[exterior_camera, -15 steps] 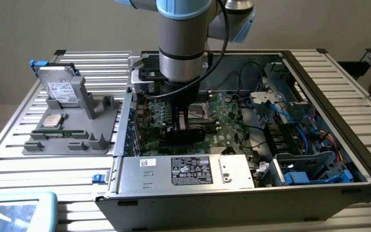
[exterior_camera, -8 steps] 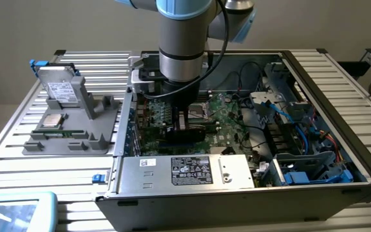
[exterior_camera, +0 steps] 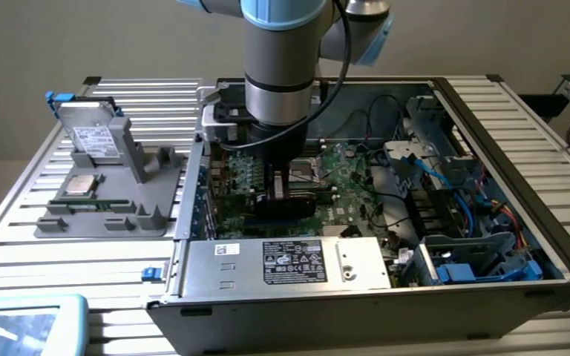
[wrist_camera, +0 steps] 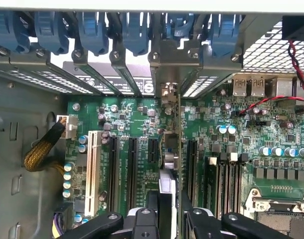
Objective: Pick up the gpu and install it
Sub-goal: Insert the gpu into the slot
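One gripper [wrist_camera: 169,221], fingers clamped partway on one gpu [wrist_camera: 169,154], edge-on above motherboard [wrist_camera: 127,114] slots. One hard drive [exterior_camera: 95,137], exterior view's upper left.

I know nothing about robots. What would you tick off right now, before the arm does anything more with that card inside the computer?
1. Grip: the fingers close on the graphics card from both sides. ok.
2. Pose: the card stands upright, edge-on over the green main board. ok.
3. Metal end of the card lined up with its opening in the rear wall of the case: cannot tell.
4. Card pushed fully into its slot: cannot tell.
5. Yellow braided cable lies well apart from the card. ok.
6. Red and black wire runs apart from the card. ok.
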